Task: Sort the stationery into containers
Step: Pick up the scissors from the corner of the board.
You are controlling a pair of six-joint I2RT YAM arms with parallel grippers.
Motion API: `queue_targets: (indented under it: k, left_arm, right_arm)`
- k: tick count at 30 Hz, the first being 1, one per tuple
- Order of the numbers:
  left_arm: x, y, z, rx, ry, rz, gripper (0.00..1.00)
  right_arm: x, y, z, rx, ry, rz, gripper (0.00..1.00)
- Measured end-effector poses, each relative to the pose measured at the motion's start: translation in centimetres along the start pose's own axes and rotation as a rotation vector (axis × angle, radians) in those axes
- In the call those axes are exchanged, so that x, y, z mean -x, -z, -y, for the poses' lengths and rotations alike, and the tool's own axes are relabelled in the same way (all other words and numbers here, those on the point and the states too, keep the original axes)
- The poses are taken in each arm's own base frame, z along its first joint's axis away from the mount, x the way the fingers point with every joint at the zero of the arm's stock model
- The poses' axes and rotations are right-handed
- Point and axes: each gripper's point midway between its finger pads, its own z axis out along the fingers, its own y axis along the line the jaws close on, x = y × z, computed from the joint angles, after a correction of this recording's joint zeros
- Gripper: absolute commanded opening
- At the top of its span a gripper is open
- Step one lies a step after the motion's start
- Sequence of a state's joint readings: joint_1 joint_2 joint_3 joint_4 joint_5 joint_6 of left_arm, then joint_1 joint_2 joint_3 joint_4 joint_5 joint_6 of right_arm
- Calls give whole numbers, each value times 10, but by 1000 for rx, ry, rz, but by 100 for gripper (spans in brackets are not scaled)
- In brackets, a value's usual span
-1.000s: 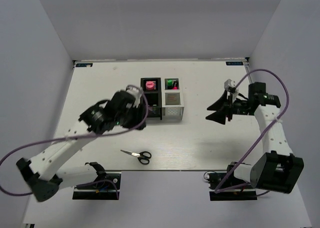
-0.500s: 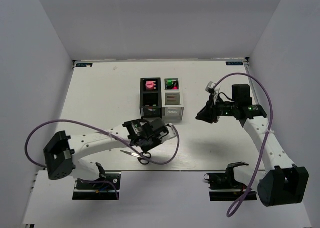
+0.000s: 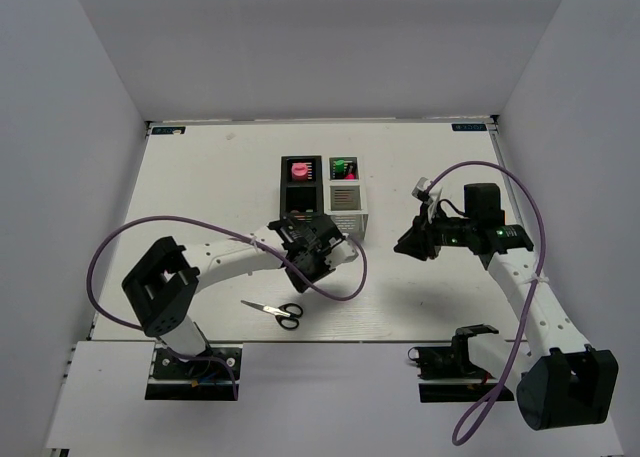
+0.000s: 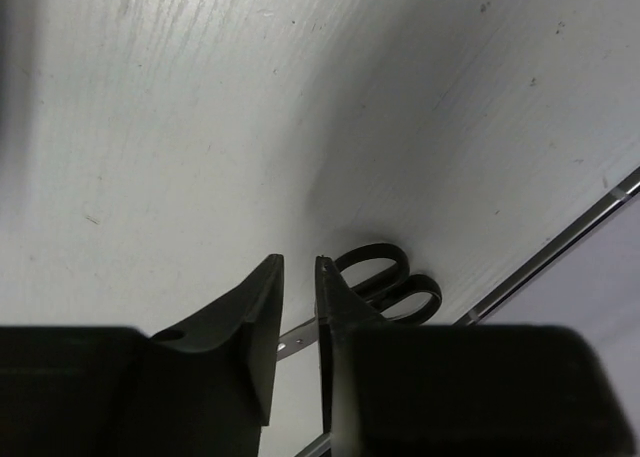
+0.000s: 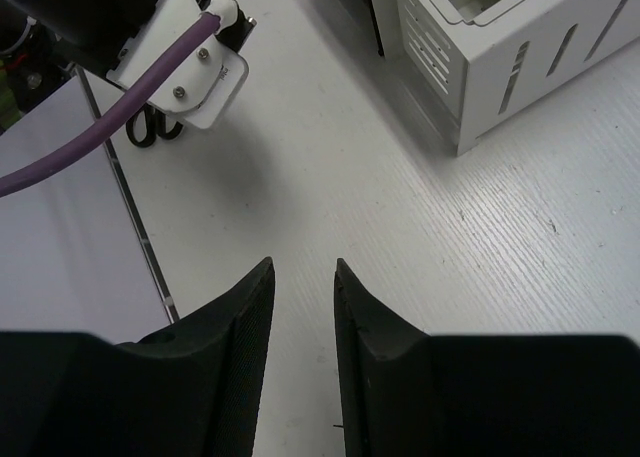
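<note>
The black-handled scissors lie flat near the table's front edge; their handles also show in the left wrist view. My left gripper hangs just in front of the containers, above and behind the scissors, jaws a narrow gap apart and empty. My right gripper is open and empty over bare table right of the containers. A pink piece sits in the back-left black box. Green and pink caps show in the back-right box.
The white slatted box is at the top right of the right wrist view, with the left arm's white wrist block and purple cable at the top left. The table's front edge runs just beyond the scissors.
My left arm swung from beside the boxes down to just in front of the boxes. My right gripper moved left and slightly nearer. The scissors have not moved.
</note>
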State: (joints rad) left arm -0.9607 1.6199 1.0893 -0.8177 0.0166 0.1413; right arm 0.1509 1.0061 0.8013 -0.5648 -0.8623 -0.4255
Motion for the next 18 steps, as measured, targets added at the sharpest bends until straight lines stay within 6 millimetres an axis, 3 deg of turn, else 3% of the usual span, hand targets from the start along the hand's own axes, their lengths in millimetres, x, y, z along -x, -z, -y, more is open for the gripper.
queue_targets:
  k: [3,8,18]
  left_arm:
    - [1,-1,3,-11,10,3,28]
    - [-4,-4,8,-40,-2,-6,39]
    - [-47,-16,13,-71,-65,-121,42]
  right_arm:
    - [0,0,1,-4,0,-2,34]
    - [-1,0,2,-11,0,-5,34]
    - [-2,0,4,-21,1,-10,34]
